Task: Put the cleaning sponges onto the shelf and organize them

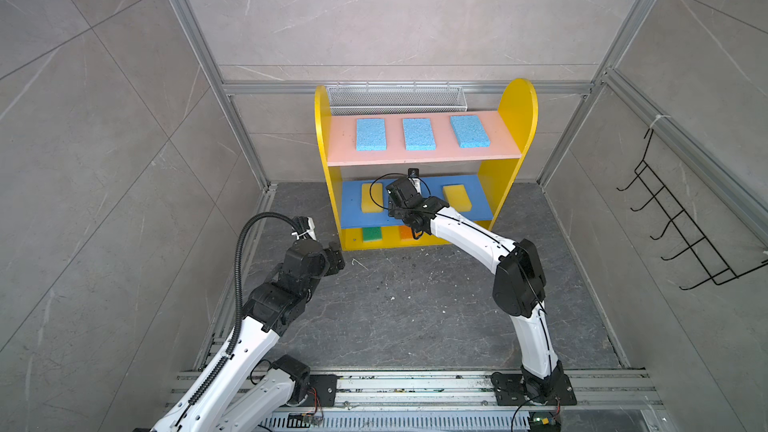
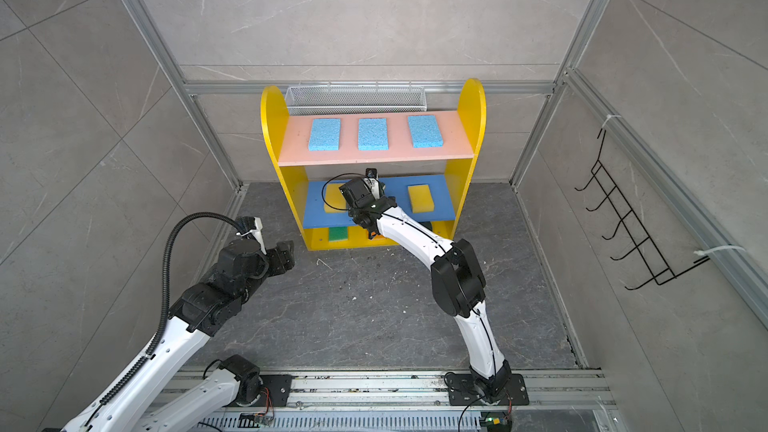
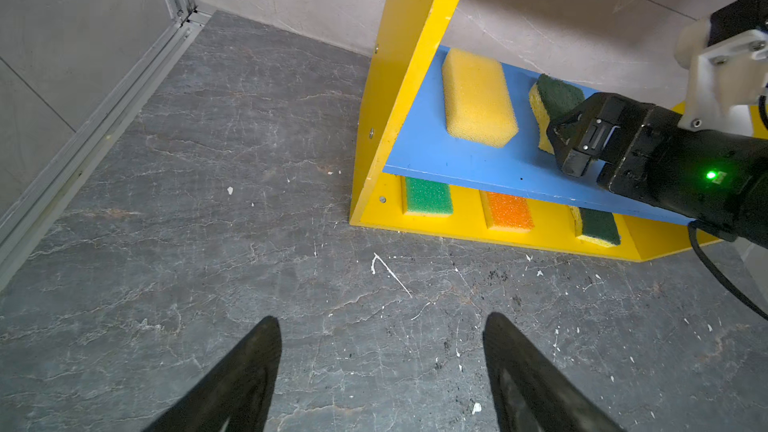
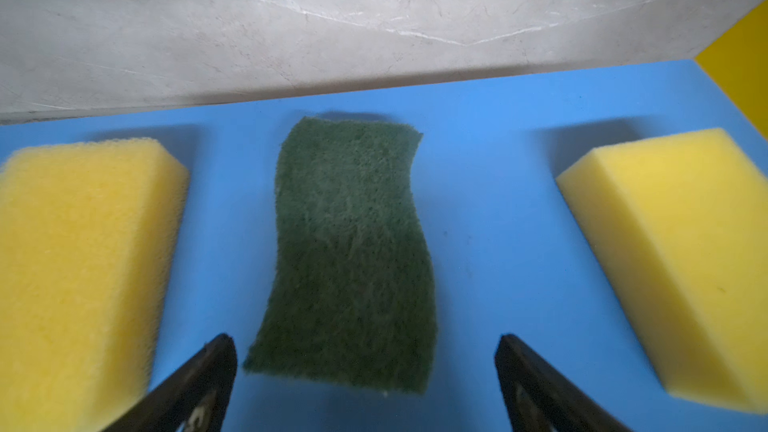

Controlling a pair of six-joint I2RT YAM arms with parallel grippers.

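Evidently light and squashy, the dark-green sponge (image 4: 345,251) lies flat on the blue middle board (image 4: 490,160) between two yellow sponges (image 4: 83,251), ungripped by the wide-open, empty right gripper (image 4: 365,342), and is best pinched gently across its wavy long sides.

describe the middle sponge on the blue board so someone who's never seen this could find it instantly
Find the small three-tier shelf with yellow round-topped side panels against the back wall, then its blue middle board. Three sponges lie there in a row; take the central one, a dark-green wavy-edged scouring sponge. Both neighbours are plain yellow straight-edged foam blocks.
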